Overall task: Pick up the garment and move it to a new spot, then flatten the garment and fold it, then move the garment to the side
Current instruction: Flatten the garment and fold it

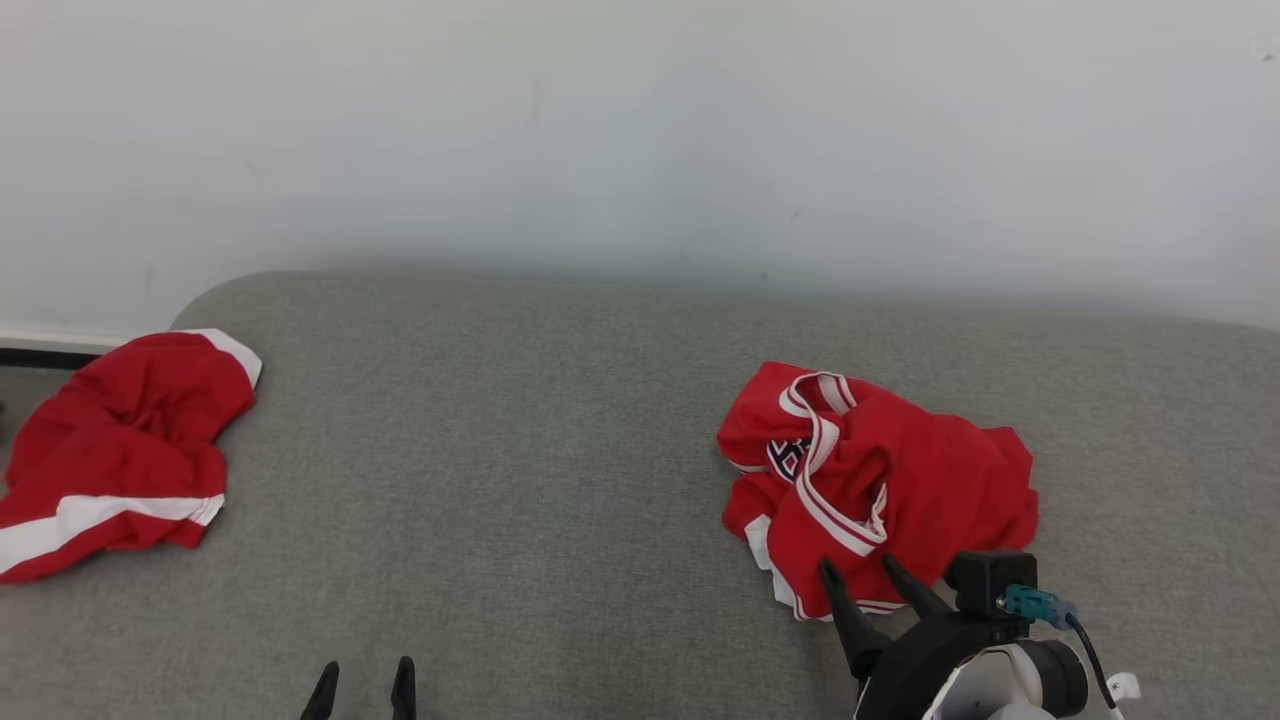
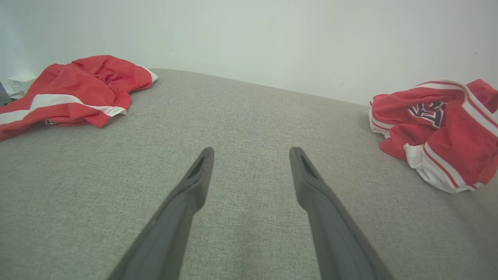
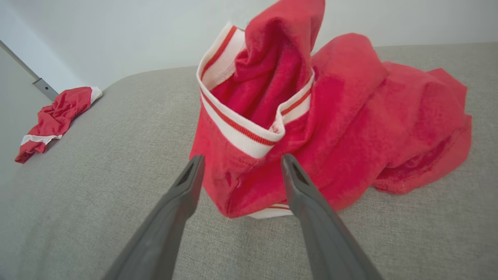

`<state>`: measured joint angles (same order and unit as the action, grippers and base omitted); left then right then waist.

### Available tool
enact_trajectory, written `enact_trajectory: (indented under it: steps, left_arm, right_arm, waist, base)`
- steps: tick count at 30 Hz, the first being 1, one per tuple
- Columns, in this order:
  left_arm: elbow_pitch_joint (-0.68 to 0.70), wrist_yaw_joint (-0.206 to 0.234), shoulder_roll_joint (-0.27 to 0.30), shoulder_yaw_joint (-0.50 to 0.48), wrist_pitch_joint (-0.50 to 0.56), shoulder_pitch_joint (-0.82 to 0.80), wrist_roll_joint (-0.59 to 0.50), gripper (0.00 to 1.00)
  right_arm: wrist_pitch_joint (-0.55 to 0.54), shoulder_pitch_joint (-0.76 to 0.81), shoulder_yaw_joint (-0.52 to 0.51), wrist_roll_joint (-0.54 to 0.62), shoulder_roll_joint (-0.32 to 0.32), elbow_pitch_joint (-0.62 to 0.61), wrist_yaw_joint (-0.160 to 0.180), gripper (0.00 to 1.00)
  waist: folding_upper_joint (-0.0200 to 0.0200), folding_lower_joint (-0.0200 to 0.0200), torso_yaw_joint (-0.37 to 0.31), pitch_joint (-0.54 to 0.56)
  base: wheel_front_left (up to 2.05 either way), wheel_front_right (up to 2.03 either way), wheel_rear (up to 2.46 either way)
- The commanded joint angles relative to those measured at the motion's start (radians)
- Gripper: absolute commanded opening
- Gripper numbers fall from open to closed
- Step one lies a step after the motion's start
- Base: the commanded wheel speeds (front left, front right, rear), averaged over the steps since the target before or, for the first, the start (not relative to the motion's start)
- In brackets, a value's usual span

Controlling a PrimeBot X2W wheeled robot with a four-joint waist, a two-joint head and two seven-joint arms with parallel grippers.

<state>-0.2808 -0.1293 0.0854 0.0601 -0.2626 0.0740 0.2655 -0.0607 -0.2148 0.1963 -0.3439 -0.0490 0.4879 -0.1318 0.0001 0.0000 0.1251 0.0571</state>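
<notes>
The crumpled red garment (image 1: 930,470) is edged with white-and-red ribbing; the left end effector (image 1: 362,685) and right end effector (image 1: 859,566) are spread open, empty.

The bottom edge of the head view cuts off the left gripper (image 1: 367,665), so just two finger tips (image 1: 404,690) poke up. The other red cloth (image 1: 120,450) runs off the left edge there. The dark letters (image 1: 788,458) on the garment (image 1: 900,480) are half tucked in a fold and cannot be read. In the left wrist view a white box (image 2: 19,82) is too small to make out.
</notes>
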Motion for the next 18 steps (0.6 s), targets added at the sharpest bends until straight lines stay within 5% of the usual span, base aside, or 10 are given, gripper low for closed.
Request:
enact_trajectory:
  steps: [1, 11, 12, 13, 18]
  left_arm:
    - [-0.001, -0.001, 0.002, 0.003, -0.004, -0.009, 0.002, 1.0]
    - [-0.008, -0.002, 0.013, 0.034, -0.003, -0.017, 0.012, 1.0]
    - [-0.008, -0.002, 0.014, 0.035, -0.003, -0.017, 0.013, 1.0]
    - [-0.009, -0.002, 0.014, 0.036, -0.003, -0.016, 0.014, 1.0]
    - [-0.01, -0.002, 0.016, 0.027, -0.003, -0.005, 0.013, 1.0]
  right_arm:
    - [0.01, -0.012, -0.004, -0.004, -0.002, 0.017, 0.002, 1.0]
    - [0.083, -0.104, 0.039, -0.059, -0.002, 0.174, 0.002, 1.0]
    - [0.099, -0.114, 0.042, -0.06, -0.002, 0.184, 0.002, 0.42]
    - [0.121, -0.12, 0.041, -0.063, -0.002, 0.191, 0.002, 0.0]
    - [0.196, -0.136, 0.063, -0.108, -0.002, 0.198, 0.002, 0.0]
  waist:
    - [-0.0001, 0.0, 0.018, -0.007]
    - [-0.0001, 0.0, 0.061, -0.011]
    - [-0.0001, 0.0, 0.063, -0.01]
    - [-0.0001, 0.0, 0.064, -0.009]
    - [-0.0001, 0.0, 0.058, 0.001]
  base:
    - [0.0, 0.0, 0.0]
    - [0.0, 0.0, 0.0]
    - [0.0, 0.0, 0.0]
    - [0.0, 0.0, 0.0]
    - [0.0, 0.0, 0.0]
